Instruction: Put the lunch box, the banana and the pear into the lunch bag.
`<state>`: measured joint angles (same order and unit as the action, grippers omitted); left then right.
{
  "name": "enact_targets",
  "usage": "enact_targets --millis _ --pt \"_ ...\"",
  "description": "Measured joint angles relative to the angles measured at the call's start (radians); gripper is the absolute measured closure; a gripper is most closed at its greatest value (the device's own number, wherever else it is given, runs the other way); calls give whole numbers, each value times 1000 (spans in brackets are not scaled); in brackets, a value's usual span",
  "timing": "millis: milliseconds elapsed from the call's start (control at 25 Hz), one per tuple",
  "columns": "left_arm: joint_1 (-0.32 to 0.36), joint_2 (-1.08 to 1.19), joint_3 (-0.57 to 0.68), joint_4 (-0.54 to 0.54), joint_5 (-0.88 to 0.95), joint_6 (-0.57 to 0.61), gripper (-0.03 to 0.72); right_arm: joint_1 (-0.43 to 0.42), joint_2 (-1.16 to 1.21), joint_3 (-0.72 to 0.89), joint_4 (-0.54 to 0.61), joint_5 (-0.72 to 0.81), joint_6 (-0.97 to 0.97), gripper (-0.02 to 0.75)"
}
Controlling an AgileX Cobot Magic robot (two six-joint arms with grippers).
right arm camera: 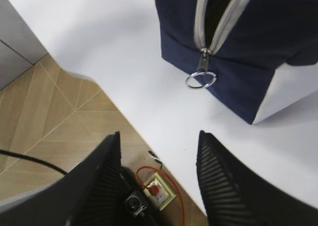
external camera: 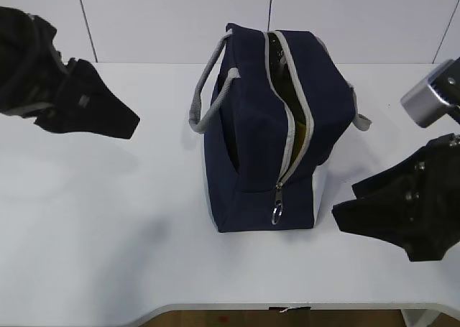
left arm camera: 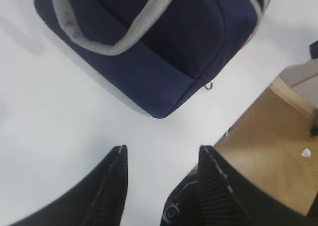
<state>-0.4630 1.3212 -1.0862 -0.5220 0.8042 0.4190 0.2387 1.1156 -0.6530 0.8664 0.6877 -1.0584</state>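
The navy lunch bag (external camera: 251, 136) stands mid-table, its grey zipper open along the top and its metal ring pull (external camera: 277, 213) hanging at the near end. A sliver of yellow shows inside the opening (external camera: 302, 129); I cannot tell which item it is. The lunch box, banana and pear are not otherwise visible. My left gripper (external camera: 122, 122) is open and empty, left of the bag; it shows in the left wrist view (left arm camera: 161, 154) with the bag (left arm camera: 164, 47) beyond it. My right gripper (external camera: 345, 205) is open and empty at the bag's right; it shows in the right wrist view (right arm camera: 158, 139), below the ring pull (right arm camera: 200, 80).
The white table's front edge (external camera: 287, 307) lies close below the bag. Wood floor (right arm camera: 59, 116) and a small box with a red cable (right arm camera: 159, 191) lie beneath the right gripper. A grey handle (external camera: 208, 90) loops off the bag's left side.
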Motion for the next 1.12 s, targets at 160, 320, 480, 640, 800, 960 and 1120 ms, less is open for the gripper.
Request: enact_targets --millis 160,320,480,640,800,960,1120 --pt "0 -40 90 0 -84 0 337 0 2 0 21 -43 -7 337" --pt "0 -47 123 0 -107 0 350 0 43 7 77 -46 -70 337" --pt "0 -47 123 0 -133 2 361 0 121 15 184 -46 -230 337" --pt "0 -47 123 0 -137 2 364 0 196 15 285 -66 -397 337" --pt "0 -47 123 0 -144 2 367 0 261 15 371 -74 -575 337" --pt "0 -47 123 0 -150 2 368 0 321 15 478 -81 -729 330" --pt "0 -47 123 0 -150 2 369 0 366 15 550 -86 -837 288"
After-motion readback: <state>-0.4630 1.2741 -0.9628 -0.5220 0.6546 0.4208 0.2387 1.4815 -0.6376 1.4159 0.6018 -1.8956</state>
